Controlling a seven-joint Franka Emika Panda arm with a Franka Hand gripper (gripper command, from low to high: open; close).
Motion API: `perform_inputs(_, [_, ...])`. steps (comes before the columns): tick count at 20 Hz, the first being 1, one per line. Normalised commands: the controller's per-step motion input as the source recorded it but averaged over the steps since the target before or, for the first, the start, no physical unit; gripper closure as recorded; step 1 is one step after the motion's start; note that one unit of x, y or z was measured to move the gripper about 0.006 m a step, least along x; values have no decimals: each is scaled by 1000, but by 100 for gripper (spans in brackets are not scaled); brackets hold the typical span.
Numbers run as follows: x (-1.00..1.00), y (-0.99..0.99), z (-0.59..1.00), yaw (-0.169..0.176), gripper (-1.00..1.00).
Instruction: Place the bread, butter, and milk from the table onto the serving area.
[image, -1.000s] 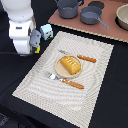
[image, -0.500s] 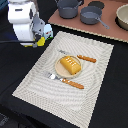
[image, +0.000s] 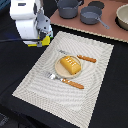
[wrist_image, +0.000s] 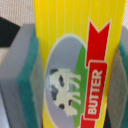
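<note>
My gripper (image: 44, 40) is shut on the butter (image: 42, 41), a flat yellow packet, and holds it above the far corner of the serving area (image: 45, 85) at the exterior view's left. The wrist view shows the butter (wrist_image: 75, 60) close up, yellow with a red-and-white label and a cow picture, clamped between the green-padded fingers (wrist_image: 27, 85). The bread (image: 71, 65), a golden-orange ridged loaf, lies on the round tan plate (image: 59, 70) in the middle of the striped placemat. The milk is out of view.
A fork (image: 54, 76) and a knife, both wooden-handled, lie around the plate. A pinkish-brown board (image: 107, 31) at the back carries grey pots (image: 69, 7) (image: 92, 16) and a bowl (image: 123, 16). The black table (image: 107, 107) surrounds the mat.
My gripper has risen and shifted slightly toward the back with the butter held in it. The bread and cutlery have not moved.
</note>
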Motion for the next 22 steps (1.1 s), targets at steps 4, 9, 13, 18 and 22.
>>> perform_inputs(4, [833, -436, 346, -38, 100])
perform_inputs(9, [830, -484, 309, -32, 100])
perform_inputs(13, [822, -535, 228, -33, 100])
perform_inputs(18, [798, -613, 144, -18, 100])
perform_inputs(22, [799, -622, 144, -17, 100])
